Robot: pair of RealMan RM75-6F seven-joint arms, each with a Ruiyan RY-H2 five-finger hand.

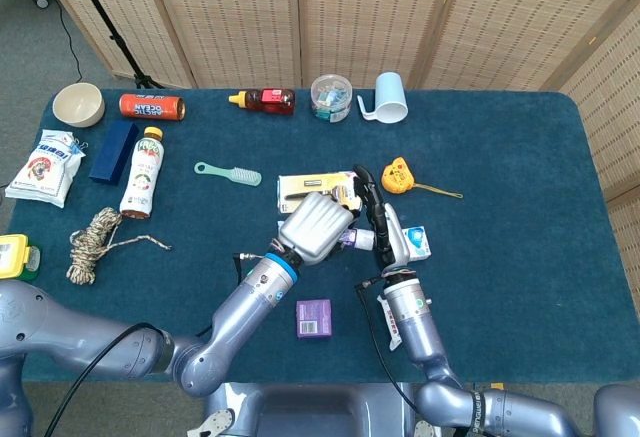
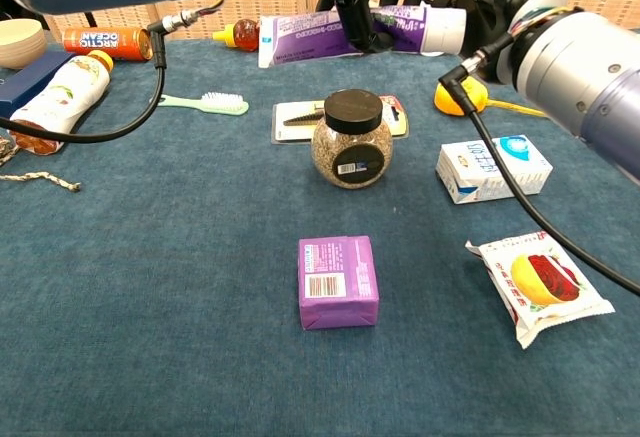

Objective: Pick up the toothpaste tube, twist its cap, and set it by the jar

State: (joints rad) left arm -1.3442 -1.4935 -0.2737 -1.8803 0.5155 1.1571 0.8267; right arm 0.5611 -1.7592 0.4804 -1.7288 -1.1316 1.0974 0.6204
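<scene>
Your left hand [image 1: 316,227] grips the toothpaste tube [image 2: 340,33] around its middle, fingers wrapped over the body, and holds it lying level in the air above the jar [image 2: 351,140], well clear of the table [image 2: 150,277]. Your right hand [image 1: 385,232] meets the tube at its other end, fingers open by the white cap [image 2: 447,29], so the tube spans the gap between your two hands. In the chest view the tube shows as a purple body with pale lettering, its flat crimped end pointing out past your left hand and the cap end toward the right. In the head view only a short purple stretch shows between the hands. The jar stands upright beneath, a round glass body filled with speckled grains under a black lid, resting just in front of a flat packaged tool [image 2: 300,117]. A purple box [image 2: 338,280] lies nearer the camera, and a white and blue carton [image 2: 493,168] sits off to the jar's side.
</scene>
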